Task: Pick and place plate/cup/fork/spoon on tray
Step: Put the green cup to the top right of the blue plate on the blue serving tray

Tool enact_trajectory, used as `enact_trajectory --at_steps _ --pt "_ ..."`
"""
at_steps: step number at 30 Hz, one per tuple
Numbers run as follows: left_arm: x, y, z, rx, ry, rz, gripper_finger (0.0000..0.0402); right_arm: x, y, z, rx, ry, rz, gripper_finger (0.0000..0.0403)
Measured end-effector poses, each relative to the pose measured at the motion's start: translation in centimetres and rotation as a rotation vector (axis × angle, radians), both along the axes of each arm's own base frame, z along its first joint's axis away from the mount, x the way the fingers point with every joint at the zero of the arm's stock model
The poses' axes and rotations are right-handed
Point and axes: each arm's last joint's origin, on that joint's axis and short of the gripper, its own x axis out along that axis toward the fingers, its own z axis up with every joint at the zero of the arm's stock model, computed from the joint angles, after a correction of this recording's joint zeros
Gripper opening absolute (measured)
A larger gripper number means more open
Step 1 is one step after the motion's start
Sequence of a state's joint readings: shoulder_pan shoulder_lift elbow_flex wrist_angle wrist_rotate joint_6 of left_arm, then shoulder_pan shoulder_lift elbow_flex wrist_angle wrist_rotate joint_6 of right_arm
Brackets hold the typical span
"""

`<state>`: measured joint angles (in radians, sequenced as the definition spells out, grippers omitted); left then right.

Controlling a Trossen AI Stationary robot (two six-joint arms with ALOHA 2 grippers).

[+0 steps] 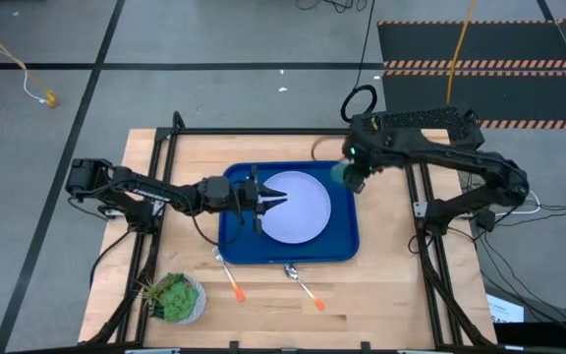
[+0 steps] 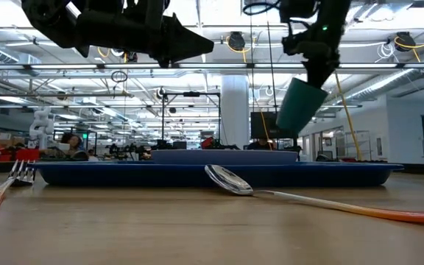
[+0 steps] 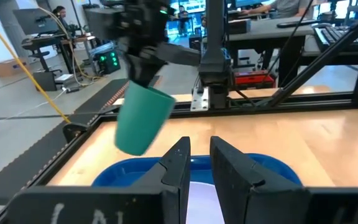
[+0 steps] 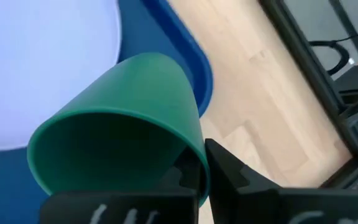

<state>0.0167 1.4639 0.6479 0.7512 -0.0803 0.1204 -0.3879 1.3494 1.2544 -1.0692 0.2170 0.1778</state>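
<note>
The blue tray (image 1: 239, 241) lies in the middle of the table with the pale plate (image 1: 301, 206) flat in it. My left gripper (image 1: 277, 198) hovers above the plate's left edge, open by a narrow gap and empty; its fingers (image 3: 178, 167) also show in the left wrist view. My right gripper (image 1: 354, 170) is shut on the dark green cup (image 1: 343, 176) above the tray's far right corner. The fork (image 1: 229, 276) and the spoon (image 1: 303, 284) lie flat on the table by the tray's near edge. My right gripper pinches the cup's wall at the rim (image 4: 194, 163), one finger seemingly inside the mouth and one finger (image 4: 232, 169) outside. The fingers come from above, pointing down. The cup (image 2: 300, 108) hangs tilted below them, mouth upward, lifted clear of the tray.
A small white pot with a green plant (image 1: 175, 297) stands at the near left of the table. Black frame rails (image 1: 423, 211) run along both sides and the far edge. Bare tray floor lies to the right of the plate. People sit in the room beyond.
</note>
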Motion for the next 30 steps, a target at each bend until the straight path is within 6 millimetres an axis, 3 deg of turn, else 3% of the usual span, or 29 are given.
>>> enact_trajectory --at_steps 7,13,24,30 --pt "0.0 0.7 -0.3 -0.017 0.030 0.027 0.0067 2.5 -5.0 0.8 0.165 0.007 -0.086 0.0000" --pt "-0.1 0.7 -0.4 -0.018 0.043 0.027 0.0067 4.5 -7.6 0.7 0.241 0.113 -0.127 0.0000" --pt "-0.1 0.7 -0.5 -0.029 0.046 0.027 0.0067 6.5 -9.2 -2.4 0.355 0.253 -0.165 0.0000" --pt "-0.1 0.7 -0.7 -0.035 0.066 0.026 0.0067 6.6 -9.3 -2.6 0.355 0.255 -0.166 0.0000"
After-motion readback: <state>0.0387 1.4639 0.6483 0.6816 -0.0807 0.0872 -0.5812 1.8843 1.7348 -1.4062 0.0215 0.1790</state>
